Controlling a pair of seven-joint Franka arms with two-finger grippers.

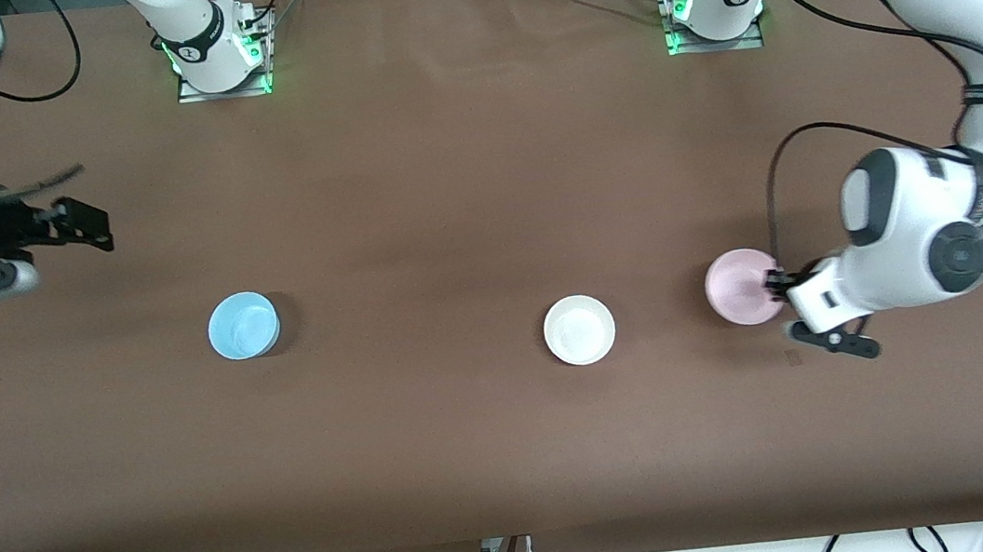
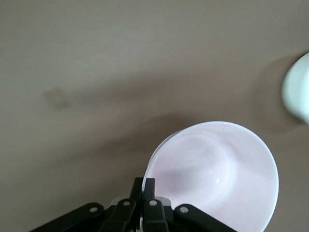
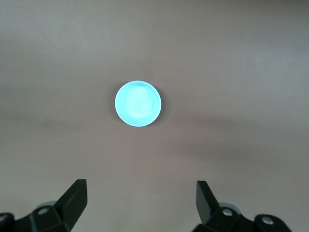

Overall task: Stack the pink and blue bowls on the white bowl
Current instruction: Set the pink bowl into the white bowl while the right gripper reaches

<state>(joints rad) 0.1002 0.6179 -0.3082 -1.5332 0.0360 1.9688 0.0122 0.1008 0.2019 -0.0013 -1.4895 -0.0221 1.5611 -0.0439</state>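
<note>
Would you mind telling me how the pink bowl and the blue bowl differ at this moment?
The pink bowl is pale pink; the blue bowl is light sky blue. The left gripper is shut on the pink bowl's rim, while the blue bowl is untouched, with the right gripper open high above the table. The pink bowl is closer to the white bowl. Both are small, round and upright.

We count three small bowls: one blue bowl and one white bowl on the brown desk (image 1: 442,179), and one pink bowl (image 1: 741,286) held above it by the left hand. Taking the white bowl as our mark, the pink one is near it toward the left arm's end, the blue one well apart toward the right arm's end. We count two robot arms and two hands: the left hand (image 1: 775,281) and the right hand (image 1: 93,224).
</note>
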